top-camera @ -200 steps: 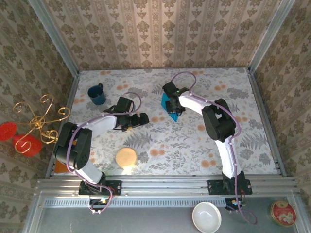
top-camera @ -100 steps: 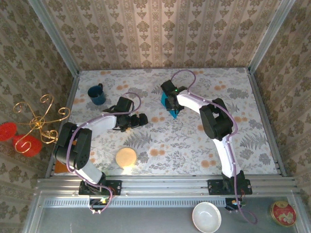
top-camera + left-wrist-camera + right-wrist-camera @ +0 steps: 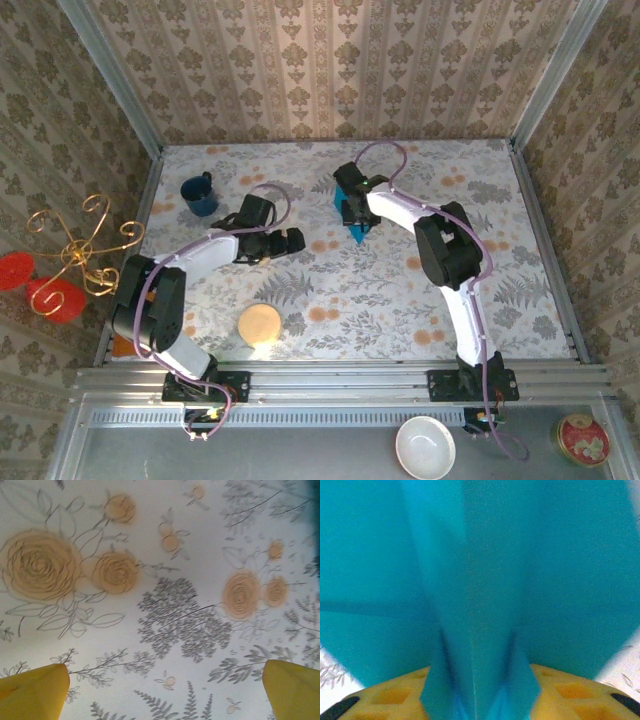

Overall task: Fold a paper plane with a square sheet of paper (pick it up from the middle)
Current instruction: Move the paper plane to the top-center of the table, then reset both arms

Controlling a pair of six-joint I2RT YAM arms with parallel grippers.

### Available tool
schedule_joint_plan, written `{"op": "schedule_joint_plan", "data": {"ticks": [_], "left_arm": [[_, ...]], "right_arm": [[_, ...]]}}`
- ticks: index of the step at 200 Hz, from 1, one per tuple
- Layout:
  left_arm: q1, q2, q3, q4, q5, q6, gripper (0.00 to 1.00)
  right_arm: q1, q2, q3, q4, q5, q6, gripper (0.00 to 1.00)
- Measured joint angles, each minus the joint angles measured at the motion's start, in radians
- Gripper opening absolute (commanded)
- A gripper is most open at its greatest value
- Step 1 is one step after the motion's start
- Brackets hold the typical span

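Landmark taken: dark blue mug (image 3: pixel 200 195), upright near the far left corner of the floral tabletop (image 3: pixel 400 300). Left of the mug and nearer the camera, off the tabletop's edge, a gold wire stand (image 3: pixel 75 250) with red pieces hung on it. Right of the mug and a little nearer, the left gripper (image 3: pixel 285 242) hung low over bare floral cloth; in its wrist view the gripper (image 3: pixel 165 695) had its yellow fingers (image 3: pixel 32 690) spread wide to the two lower corners of the frame, with nothing between them but printed roses and ferns. Nearer than the mug and slightly right of it, a round tan disc (image 3: pixel 260 325) lay flat, well apart from both arms. Further right of the mug, at about the same depth, lay the turquoise paper (image 3: pixel 356 232), folded and tapering to a point that aimed toward the near edge. The right gripper (image 3: pixel 350 208) sat directly over the paper's wider far part, covering much of it. In the right wrist view the gripper (image 3: pixel 477 700) had its yellow fingers (image 3: pixel 390 695) partly apart, with the paper's (image 3: pixel 480 580) raised centre fold running down between them and flaps spreading to either side. Could not tell whether the fingers pinched that fold or merely flanked it. Far right of the mug and beyond the near rail, a white bowl (image 3: pixel 425 447), then a red round tin (image 3: pixel 582 438).
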Motion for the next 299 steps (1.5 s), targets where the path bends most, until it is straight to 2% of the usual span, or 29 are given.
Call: {"op": "schedule_joint_plan", "data": {"ticks": [30,65,113,143,174,200,244,299], "left_arm": [[-0.030,-0.035,0.027,0.019,-0.042,0.040,1.00],[-0.042,-0.066,0.039,0.084,-0.175,0.123,1.00],[-0.023,-0.178,-0.062,0.230,-0.426,0.255,1.00],[0.087,-0.237,-0.145,0.278,-0.521,0.304,1.00],[0.165,-0.272,-0.227,0.333,-0.594,0.376,1.00],[0.211,-0.278,-0.276,0.375,-0.597,0.435,1.00],[0.316,-0.284,-0.351,0.523,-0.543,0.540,1.00],[0.449,-0.254,-0.492,0.797,-0.308,0.600,1.00]], "right_arm": [[-0.015,-0.161,-0.079,0.013,-0.028,-0.004,0.61],[-0.051,-0.447,-0.270,0.111,-0.023,-0.016,0.73],[-0.160,-0.845,-0.688,0.313,0.142,-0.066,1.00],[-0.252,-1.021,-0.908,0.423,0.249,-0.089,1.00],[-0.335,-1.087,-1.076,0.554,0.335,-0.122,1.00],[-0.362,-1.088,-1.182,0.637,0.378,-0.154,1.00],[-0.437,-1.021,-1.283,0.824,0.356,-0.184,1.00],[-0.454,-0.949,-1.332,1.082,0.190,-0.293,1.00]]}}
